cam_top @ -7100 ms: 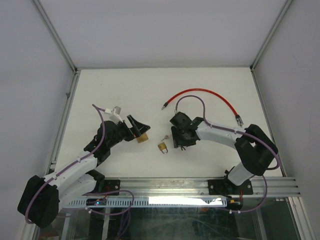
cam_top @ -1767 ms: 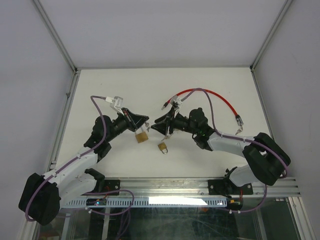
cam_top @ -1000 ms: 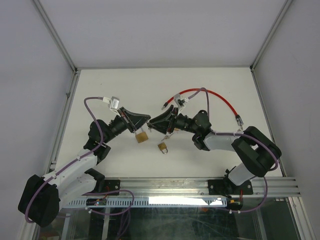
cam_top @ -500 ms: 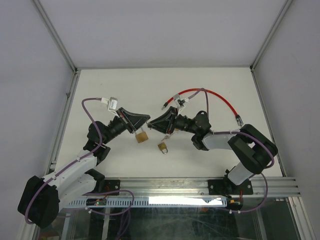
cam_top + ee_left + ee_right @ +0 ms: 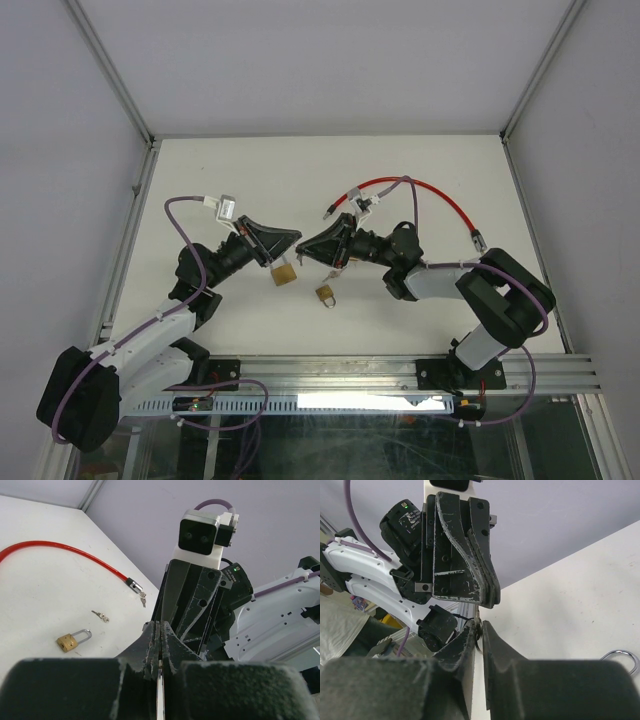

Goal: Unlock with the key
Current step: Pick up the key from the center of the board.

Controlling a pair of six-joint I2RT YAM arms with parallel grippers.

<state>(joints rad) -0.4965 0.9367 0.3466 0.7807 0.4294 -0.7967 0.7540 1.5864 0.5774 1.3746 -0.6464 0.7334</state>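
Observation:
My left gripper (image 5: 297, 241) and right gripper (image 5: 303, 252) meet tip to tip above the table's middle. The left gripper (image 5: 160, 625) is shut on a thin metal key (image 5: 160, 680), seen edge-on between its pads. In the right wrist view the key (image 5: 478, 624) sticks out of the left gripper's tips (image 5: 485, 600). Its round head sits between the jaws of my right gripper (image 5: 480, 622), which have narrowed onto it. A brass padlock (image 5: 284, 272) shows just below the left gripper in the top view. Whether it touches the gripper I cannot tell.
A second, smaller brass padlock (image 5: 326, 294) (image 5: 73, 640) lies on the table with a loose key (image 5: 100, 615) beside it. A red cable (image 5: 420, 190) (image 5: 60, 552) curves across the back right. A shackle (image 5: 620, 655) shows on the table. Aluminium frame posts bound the white table.
The right gripper's jaws have narrowed around the key's head over the last second. Both arms have barely moved. Seven seconds ago the grippers were apart and lower.

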